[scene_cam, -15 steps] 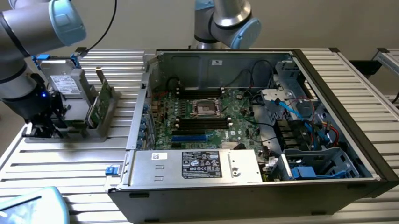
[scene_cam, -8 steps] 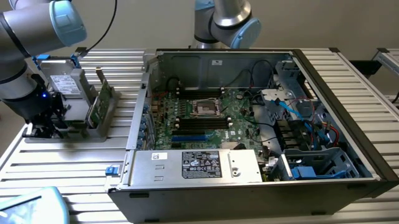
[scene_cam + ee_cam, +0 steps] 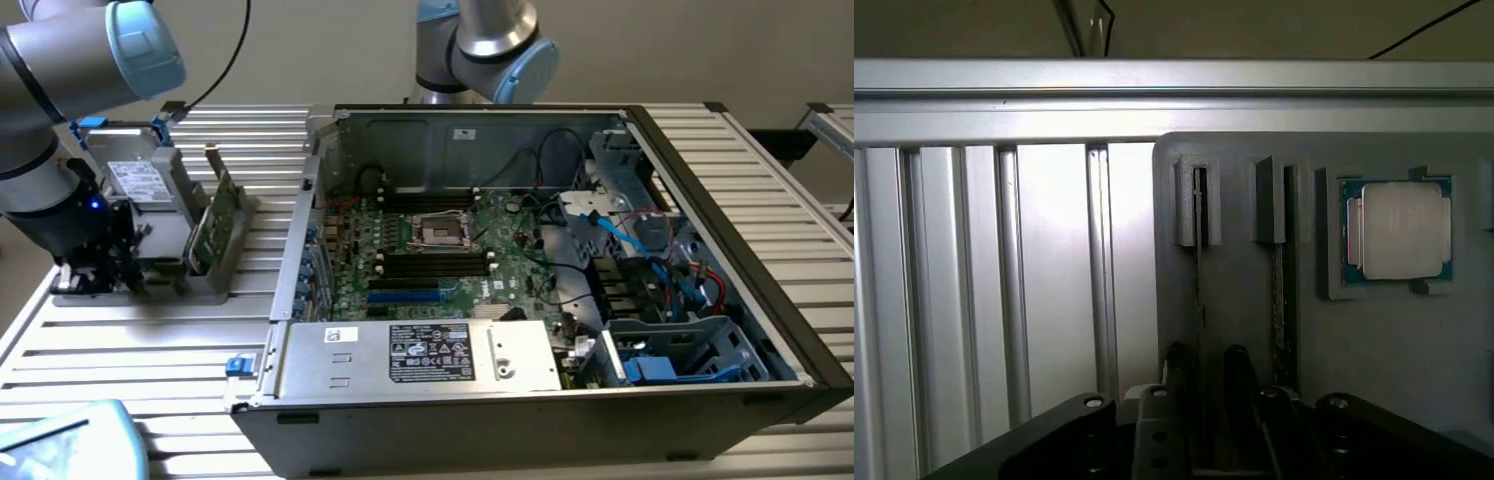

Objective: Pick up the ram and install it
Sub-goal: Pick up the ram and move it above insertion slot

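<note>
Ram between jaws of gripper

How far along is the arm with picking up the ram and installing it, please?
Done: the gripper sits at the grey holder beside the computer case, open jaws either side of the ram. In hand: the grasp, which does not look clamped yet; the ram stands in its slot. Left: the lift, and the whole install on the motherboard.
</note>
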`<state>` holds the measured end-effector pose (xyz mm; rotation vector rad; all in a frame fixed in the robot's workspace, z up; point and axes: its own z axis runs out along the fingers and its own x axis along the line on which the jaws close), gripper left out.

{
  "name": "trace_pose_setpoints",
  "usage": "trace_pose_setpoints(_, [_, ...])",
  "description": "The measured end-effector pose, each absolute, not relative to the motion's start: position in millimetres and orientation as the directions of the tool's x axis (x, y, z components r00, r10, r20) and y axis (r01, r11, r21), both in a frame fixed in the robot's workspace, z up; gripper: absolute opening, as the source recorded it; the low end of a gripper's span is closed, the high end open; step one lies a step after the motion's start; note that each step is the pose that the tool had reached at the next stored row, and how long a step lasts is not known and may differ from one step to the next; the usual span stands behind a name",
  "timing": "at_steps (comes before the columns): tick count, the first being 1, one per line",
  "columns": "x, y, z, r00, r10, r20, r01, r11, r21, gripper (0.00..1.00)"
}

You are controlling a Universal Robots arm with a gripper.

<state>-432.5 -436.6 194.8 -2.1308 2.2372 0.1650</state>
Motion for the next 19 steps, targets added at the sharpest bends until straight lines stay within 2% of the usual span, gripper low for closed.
trace_pose_setpoints(1, [-432.5, -436.6, 194.8, -0.051, -0.993, -0.108, -0.998, 0.046, 0.044, 0.22])
trace_pose_setpoints(2, [-432.5, -436.6, 194.8, -0.051, -0.993, -0.108, -0.998, 0.046, 0.044, 0.22])
trace_pose_setpoints(3, [-432.5, -436.6, 194.8, -0.051, -0.993, -0.108, -0.998, 0.046, 0.044, 0.16])
trace_pose_setpoints(4, [-432.6, -436.6, 194.8, -0.051, -0.993, -0.108, -0.998, 0.046, 0.044, 0.14])
trace_pose_setpoints(19, [-432.6, -436.6, 194.8, -0.051, -0.993, -0.108, -0.998, 0.046, 0.045, 0.14])
